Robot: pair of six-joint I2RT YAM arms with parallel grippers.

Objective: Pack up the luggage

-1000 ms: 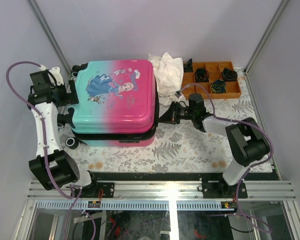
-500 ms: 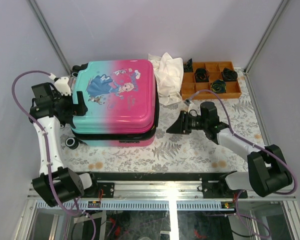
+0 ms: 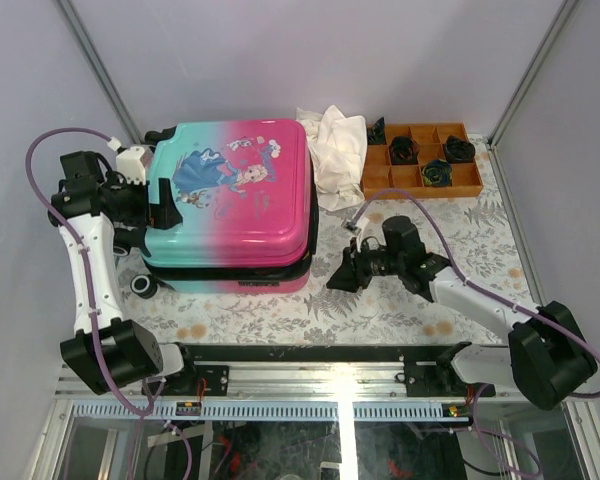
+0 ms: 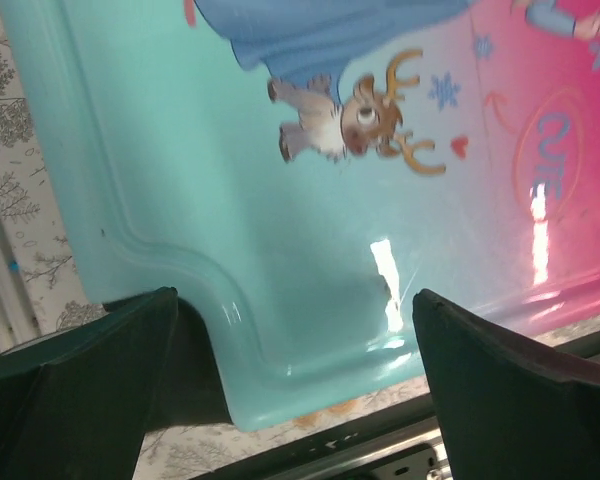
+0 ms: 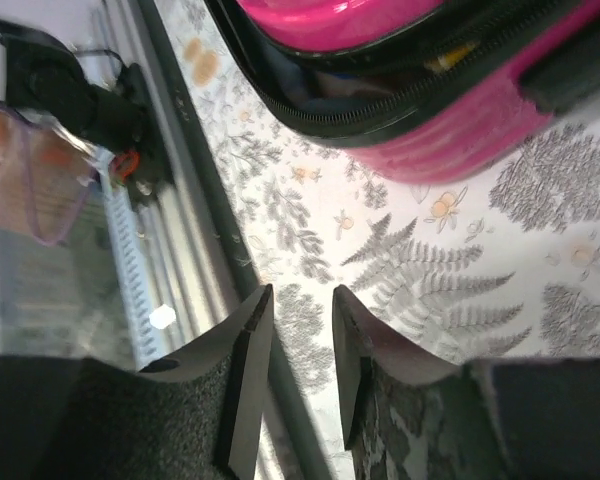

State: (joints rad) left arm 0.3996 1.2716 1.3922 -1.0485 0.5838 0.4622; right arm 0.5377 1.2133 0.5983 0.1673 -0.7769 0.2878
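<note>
L tool [image 4: 295, 330] wide apart at luggage [image 3: 235, 190] teal corner; R tool [image 5: 300, 295] slightly apart, empty

So the left arm [image 3: 88, 265] is bent up high with the left gripper [image 3: 163, 207] spread wide. The right arm [image 3: 470, 295] is stretched out low, right gripper [image 3: 336, 280] barely cracked apart, nothing in it.

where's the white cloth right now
In the top view the white cloth lies crumpled at the far side of the table, right of centre, between the pink end of the luggage and the orange compartment tray.
</note>
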